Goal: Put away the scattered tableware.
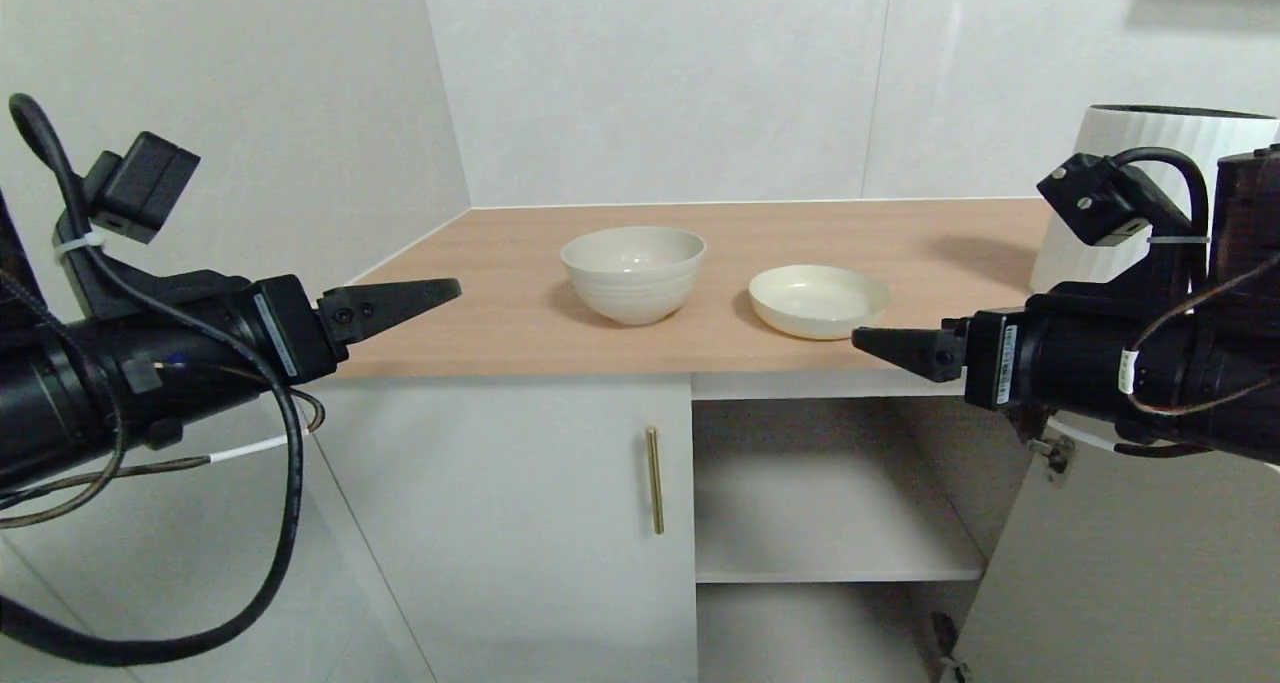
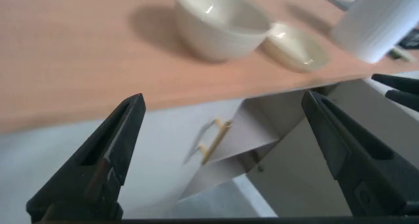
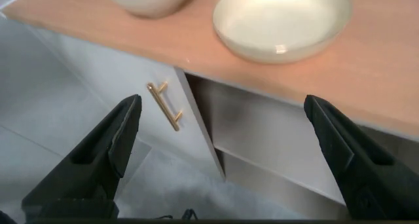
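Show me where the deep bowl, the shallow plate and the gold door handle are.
deep bowl (image 1: 634, 293), head view, on its outer wall.
shallow plate (image 1: 818, 301), head view, on its inner floor.
gold door handle (image 1: 655, 480), head view, on the middle of the bar.

A light wood countertop (image 1: 500, 293) runs along a white tiled wall (image 1: 660, 83), and at its right end, against the wall, stands a white ribbed cylindrical container (image 1: 1230, 131). Under the countertop's front edge on the left is a closed white cabinet door (image 1: 500, 503) with an upright brass bar handle (image 1: 654, 480) near its right edge. Beside it, under the countertop's right part, the compartment stands open, showing a white shelf (image 1: 830, 543), its own door (image 1: 1120, 563) swung out to the right on a metal hinge (image 1: 1052, 453).
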Motion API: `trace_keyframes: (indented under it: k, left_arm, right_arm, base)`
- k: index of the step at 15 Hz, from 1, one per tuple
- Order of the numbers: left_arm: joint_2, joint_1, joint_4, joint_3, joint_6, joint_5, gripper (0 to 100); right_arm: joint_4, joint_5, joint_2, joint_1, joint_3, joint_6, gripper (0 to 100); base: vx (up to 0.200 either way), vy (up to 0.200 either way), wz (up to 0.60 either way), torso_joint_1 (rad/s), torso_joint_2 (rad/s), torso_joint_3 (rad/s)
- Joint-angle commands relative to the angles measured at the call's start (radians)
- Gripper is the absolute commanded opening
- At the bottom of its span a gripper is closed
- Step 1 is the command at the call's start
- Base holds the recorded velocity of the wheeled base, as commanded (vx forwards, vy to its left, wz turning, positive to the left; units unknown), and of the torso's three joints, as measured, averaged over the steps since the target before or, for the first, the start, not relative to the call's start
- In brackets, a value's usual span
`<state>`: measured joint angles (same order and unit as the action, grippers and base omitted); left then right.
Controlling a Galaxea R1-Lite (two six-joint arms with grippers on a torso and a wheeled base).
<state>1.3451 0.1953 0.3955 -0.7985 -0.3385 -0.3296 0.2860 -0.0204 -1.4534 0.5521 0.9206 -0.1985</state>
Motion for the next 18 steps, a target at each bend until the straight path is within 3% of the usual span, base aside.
trace_keyframes:
  k: [1,7,10,12,14,15,17,18]
  left_arm:
    - [0.016,0.001,0.0,0.002,0.0,0.0,100]
    - [0.063,0.001,0.006,-0.008,0.0,0.004,100]
    - [0.114,0.004,-0.014,-0.084,0.0,0.011,100]
    - [0.186,0.012,-0.135,-0.22,0.001,0.02,100]
    - [0.27,0.023,-0.362,-0.432,0.001,0.05,100]
    - [0.302,0.032,-0.495,-0.525,0.0,0.106,100]
    - [0.367,0.058,-0.609,-0.581,-0.005,0.205,100]
    - [0.39,0.078,-0.604,-0.585,-0.031,0.254,100]
  right_arm:
    - [-0.001,0.0,-0.007,-0.008,0.0,0.001,100]
    - [0.03,0.004,-0.05,-0.017,0.0,0.001,100]
    - [0.099,0.005,-0.122,-0.035,0.009,0.007,100]
    - [0.101,-0.018,-0.225,-0.044,0.115,0.024,100]
    - [-0.03,-0.102,-0.275,-0.055,0.208,-0.006,100]
    - [-0.1,-0.119,-0.282,-0.055,0.251,-0.044,100]
    - [-0.182,-0.124,-0.283,-0.064,0.297,-0.093,100]
    - [-0.185,-0.131,-0.286,-0.067,0.302,-0.094,100]
  base:
    - [0.0,0.0,0.0,0.163,-0.51,-0.286]
    - [0.0,0.0,0.0,0.19,-0.48,-0.286]
    - [0.0,0.0,0.0,0.162,-0.39,-0.222]
    - [0.0,0.0,0.0,0.049,-0.11,-0.061]
    - [0.0,0.0,0.0,0.0,0.0,0.0]
    - [0.0,0.0,0.0,0.0,0.0,0.0]
    - [0.0,0.0,0.0,0.0,0.0,0.0]
    - [0.0,0.0,0.0,0.0,0.0,0.0]
